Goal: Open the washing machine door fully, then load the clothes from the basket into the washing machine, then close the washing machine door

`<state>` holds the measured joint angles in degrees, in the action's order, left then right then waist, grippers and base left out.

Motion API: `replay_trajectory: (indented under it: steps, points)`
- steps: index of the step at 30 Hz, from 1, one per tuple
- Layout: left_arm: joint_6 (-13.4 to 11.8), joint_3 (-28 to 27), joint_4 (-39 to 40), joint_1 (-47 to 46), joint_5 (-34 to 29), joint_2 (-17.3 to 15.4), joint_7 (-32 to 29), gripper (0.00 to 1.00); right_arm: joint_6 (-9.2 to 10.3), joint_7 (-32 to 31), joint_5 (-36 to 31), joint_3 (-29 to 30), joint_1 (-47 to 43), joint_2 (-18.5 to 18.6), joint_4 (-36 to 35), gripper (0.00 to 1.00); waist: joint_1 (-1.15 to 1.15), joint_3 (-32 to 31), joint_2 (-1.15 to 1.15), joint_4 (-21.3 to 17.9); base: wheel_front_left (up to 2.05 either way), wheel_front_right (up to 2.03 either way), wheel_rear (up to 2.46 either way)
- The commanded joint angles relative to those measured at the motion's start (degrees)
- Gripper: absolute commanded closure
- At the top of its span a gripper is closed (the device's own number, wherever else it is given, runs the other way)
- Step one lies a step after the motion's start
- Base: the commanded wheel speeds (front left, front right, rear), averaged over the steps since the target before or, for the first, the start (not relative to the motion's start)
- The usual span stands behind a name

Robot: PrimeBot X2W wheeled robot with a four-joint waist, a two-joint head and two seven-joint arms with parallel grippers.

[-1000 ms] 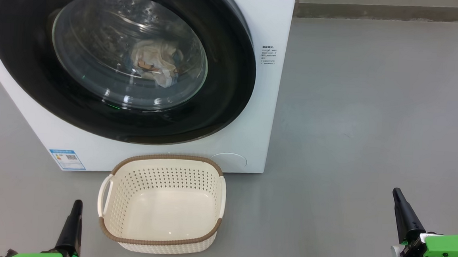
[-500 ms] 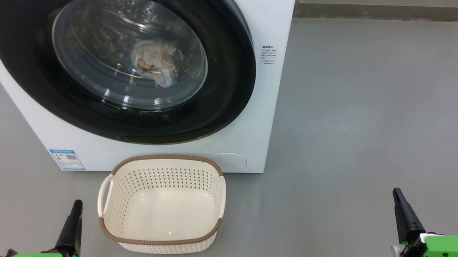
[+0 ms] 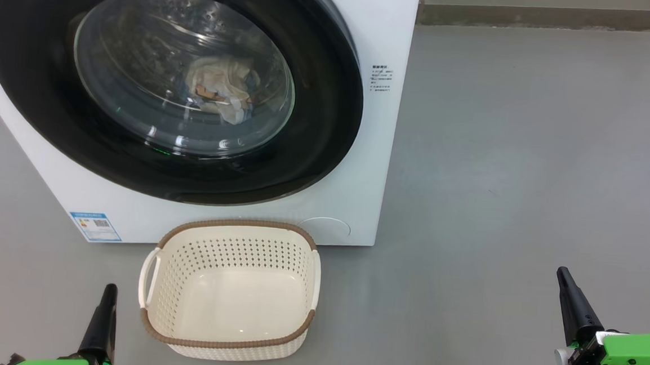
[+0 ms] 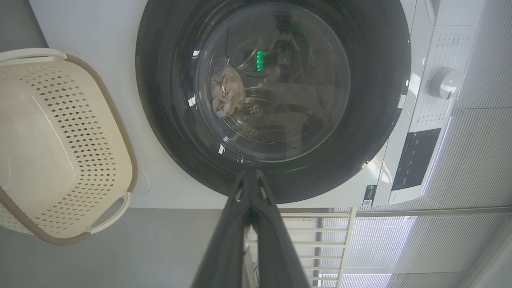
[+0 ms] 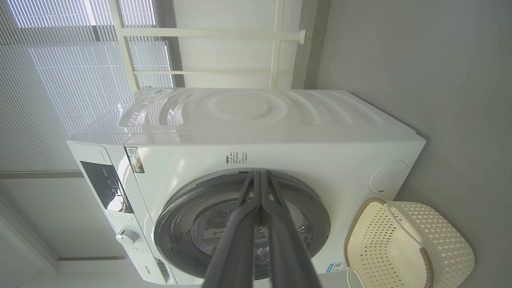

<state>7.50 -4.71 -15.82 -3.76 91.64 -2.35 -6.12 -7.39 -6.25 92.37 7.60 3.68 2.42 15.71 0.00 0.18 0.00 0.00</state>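
**Nothing is changing; the job is looking done**

The left gripper (image 3: 108, 289) and right gripper (image 3: 563, 271) are idling, fingers pressed together, empty. Just right of the left gripper, the basket (image 3: 238, 223) is sitting empty. Ahead of both, the clothes (image 3: 217, 94) are lying inside the washing machine (image 3: 390, 34), behind the closed washing machine door (image 3: 329, 120).

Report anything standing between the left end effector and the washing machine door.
Nothing visible does. In the left wrist view the left end effector points straight at the black rim of the washing machine door; the basket sits off to one side, on the floor.
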Motion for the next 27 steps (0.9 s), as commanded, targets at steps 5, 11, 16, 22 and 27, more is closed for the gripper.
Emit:
replay_trajectory:
  steps: [5, 11, 16, 22, 27]
  points:
    - [-0.01, -1.81, 1.79, -2.42, 0.53, -0.53, -0.36, 1.0, -0.1, -0.28, -0.24, -1.03, 2.51, 0.47, -1.68, 1.0, 0.0, 0.0, 0.0, 0.0, 0.0, 0.0, 0.0]
    - [-0.01, -1.8, 1.79, -2.42, 0.53, -0.53, -0.36, 1.0, -0.1, -0.28, -0.25, -1.03, 2.51, 0.47, -1.68, 1.0, 0.0, 0.0, 0.0, 0.0, 0.0, 0.0, 0.0]
    - [-0.01, -1.8, 1.79, -2.42, 0.53, -0.53, -0.36, 1.0, -0.1, -0.28, -0.25, -1.03, 2.51, 0.47, -1.68, 1.0, 0.0, 0.0, 0.0, 0.0, 0.0, 0.0, 0.0]
    - [-0.01, -1.8, 1.79, -2.42, 0.53, -0.53, -0.36, 1.0, -0.1, -0.28, -0.25, -1.02, 2.51, 0.46, -1.68, 1.0, 0.0, 0.0, 0.0, 0.0, 0.0, 0.0, 0.0]
    - [-0.01, -1.8, 1.79, -2.42, 0.53, -0.53, -0.36, 1.0, -0.1, -0.28, -0.25, -1.02, 2.51, 0.46, -1.68, 1.0, 0.0, 0.0, 0.0, 0.0, 0.0, 0.0, 0.0]
